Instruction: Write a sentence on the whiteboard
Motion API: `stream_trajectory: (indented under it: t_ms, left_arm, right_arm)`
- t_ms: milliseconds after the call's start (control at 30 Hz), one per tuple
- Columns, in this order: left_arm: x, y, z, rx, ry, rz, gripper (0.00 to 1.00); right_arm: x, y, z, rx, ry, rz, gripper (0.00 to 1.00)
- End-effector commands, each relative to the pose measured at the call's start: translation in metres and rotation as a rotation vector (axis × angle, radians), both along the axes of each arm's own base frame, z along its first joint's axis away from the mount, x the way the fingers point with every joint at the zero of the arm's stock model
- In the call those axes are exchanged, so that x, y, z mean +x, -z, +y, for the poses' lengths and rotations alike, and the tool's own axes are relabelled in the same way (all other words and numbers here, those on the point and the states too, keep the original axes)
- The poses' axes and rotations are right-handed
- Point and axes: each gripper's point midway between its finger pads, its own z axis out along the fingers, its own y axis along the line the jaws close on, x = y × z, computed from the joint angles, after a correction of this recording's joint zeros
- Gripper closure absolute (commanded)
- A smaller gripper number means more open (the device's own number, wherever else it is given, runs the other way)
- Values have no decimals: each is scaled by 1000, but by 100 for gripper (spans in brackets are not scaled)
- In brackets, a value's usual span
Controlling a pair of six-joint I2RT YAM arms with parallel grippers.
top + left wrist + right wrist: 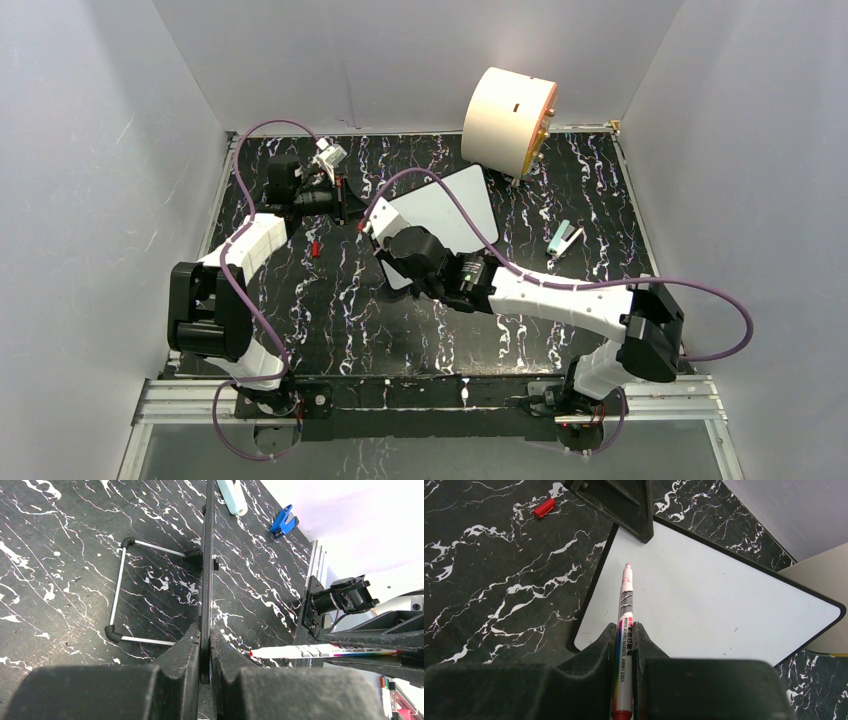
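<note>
The whiteboard (445, 205) stands mid-table, its white face (704, 600) bare; the sentence is not in view. My left gripper (343, 200) is shut on the board's left edge. In the left wrist view that edge is a thin black line (207, 555) running between the fingers of the left gripper (205, 630), with a wire stand (120, 600) beside it. My right gripper (626, 627) is shut on a white marker (626, 595). The marker's red tip is by the board's far-left corner, close to the left gripper's fingers (624, 505). From above, the right gripper (392, 240) sits at that corner.
A red marker cap (316, 247) lies on the black marbled table left of the board. A big cream cylinder (510, 120) stands at the back right. A pale green and blue object (565, 238) lies to the right. White walls enclose the table.
</note>
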Motion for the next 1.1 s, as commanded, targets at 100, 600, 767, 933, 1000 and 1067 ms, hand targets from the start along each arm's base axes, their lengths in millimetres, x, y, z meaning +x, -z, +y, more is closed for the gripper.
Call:
stream_trajectory:
  t_ms: [100, 600, 767, 933, 1000, 1067]
  left_arm:
    - [-7, 4, -3, 19, 7, 20, 100]
    - [-7, 5, -4, 21, 5, 22, 100]
    - [-7, 6, -4, 22, 5, 22, 100]
    - [-7, 5, -4, 21, 7, 20, 100]
    - [-7, 5, -4, 21, 6, 21, 100]
    - [-7, 6, -4, 21, 7, 22, 100]
  right_arm:
    - [9, -27, 18, 90, 22, -61, 100]
    - [17, -25, 24, 93, 46, -80, 100]
    - [19, -27, 26, 99, 50, -92, 100]
    - [21, -28, 29, 97, 51, -101, 100]
    - [22, -28, 31, 95, 51, -102, 100]
    - [23, -28, 32, 91, 51, -105, 100]
